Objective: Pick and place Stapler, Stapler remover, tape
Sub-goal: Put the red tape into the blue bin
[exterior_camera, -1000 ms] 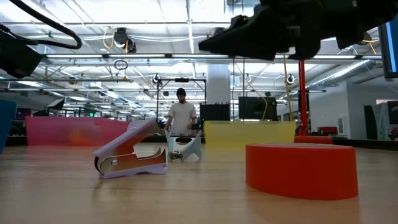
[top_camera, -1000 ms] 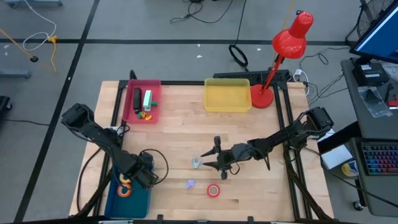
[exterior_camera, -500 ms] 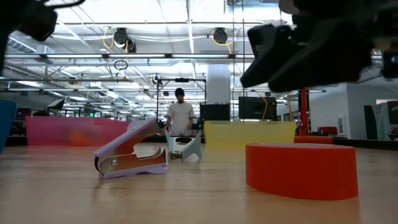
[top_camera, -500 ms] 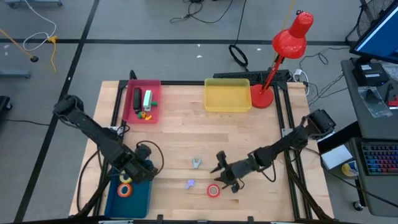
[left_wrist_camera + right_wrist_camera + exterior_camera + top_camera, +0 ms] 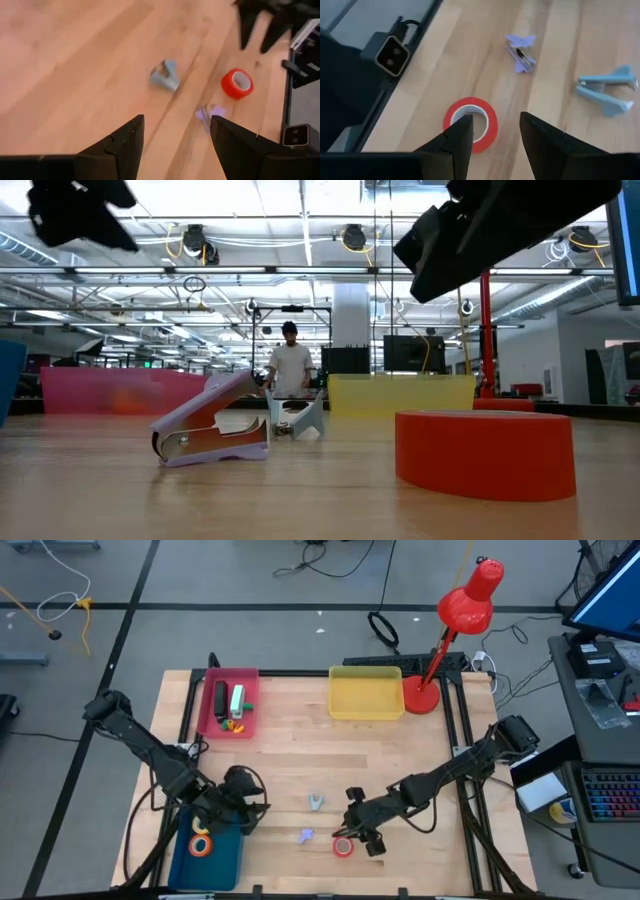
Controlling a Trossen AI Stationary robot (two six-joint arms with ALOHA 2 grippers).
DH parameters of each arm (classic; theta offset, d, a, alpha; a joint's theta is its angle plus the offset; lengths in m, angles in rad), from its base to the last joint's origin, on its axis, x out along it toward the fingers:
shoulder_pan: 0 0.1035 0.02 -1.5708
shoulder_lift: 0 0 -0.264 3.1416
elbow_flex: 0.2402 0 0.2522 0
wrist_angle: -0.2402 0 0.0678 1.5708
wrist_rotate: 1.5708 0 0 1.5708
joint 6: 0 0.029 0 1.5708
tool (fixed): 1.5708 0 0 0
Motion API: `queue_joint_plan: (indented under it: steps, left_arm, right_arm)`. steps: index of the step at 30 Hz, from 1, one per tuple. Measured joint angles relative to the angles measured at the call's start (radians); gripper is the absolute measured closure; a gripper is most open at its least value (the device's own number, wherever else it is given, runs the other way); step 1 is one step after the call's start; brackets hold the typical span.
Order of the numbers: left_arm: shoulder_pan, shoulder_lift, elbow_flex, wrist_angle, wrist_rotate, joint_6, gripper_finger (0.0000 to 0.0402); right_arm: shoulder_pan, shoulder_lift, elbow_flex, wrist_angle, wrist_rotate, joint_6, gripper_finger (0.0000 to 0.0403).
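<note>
The right gripper (image 5: 492, 132) hangs just above the red tape (image 5: 471, 123) on the bench (image 5: 400, 755), fingers parted and empty, seemingly lined up to straddle its rim. The left gripper (image 5: 172, 135), wide apart and empty, is swinging up beside the blue tray (image 5: 225, 858), where other rolls lie.

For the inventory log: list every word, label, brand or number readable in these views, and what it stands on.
None can be read.
Red tape roll: no print shows.
Purple staple remover and blue one: no markings visible.
Trays and red lamp: plain.
</note>
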Motion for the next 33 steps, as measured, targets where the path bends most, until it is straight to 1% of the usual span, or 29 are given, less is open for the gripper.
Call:
queue_joint_plan:
  steps: [4,7,14,17,23,27,30,33]
  left_arm:
    - [0.0,0.0,0.0,0.07,-0.061,0.144,0.0174]
    - [0.0,0.0,0.0,0.086,-0.081,0.191,0.0174]
    - [0.0,0.0,0.0,0.085,-0.093,0.21,0.0174]
    - [0.0,0.0,0.0,0.085,-0.109,0.21,0.0174]
    - [0.0,0.0,0.0,0.085,-0.124,0.209,0.0174]
    - [0.0,0.0,0.0,0.086,-0.124,0.208,0.0174]
    - [0.0,0.0,0.0,0.085,-0.124,0.211,0.0174]
    - [0.0,0.0,0.0,0.085,-0.123,0.211,0.0174]
  right_arm:
    - [-0.001,0.005,0.0,-0.001,0.003,0.038,0.0248]
    - [-0.001,0.005,0.0,0.0,0.003,0.058,0.0248]
    - [-0.007,0.032,0.001,-0.021,0.004,0.097,0.0248]
    - [-0.013,0.086,0.024,-0.037,0.002,0.12,0.0248]
    - [-0.035,0.19,0.112,-0.132,-0.004,0.133,0.0248]
    - [-0.049,0.229,0.138,-0.128,-0.077,0.156,0.0248]
    - [-0.053,0.244,0.141,-0.139,-0.102,0.188,0.0248]
    - [-0.055,0.255,0.143,-0.172,-0.104,0.203,0.0248]
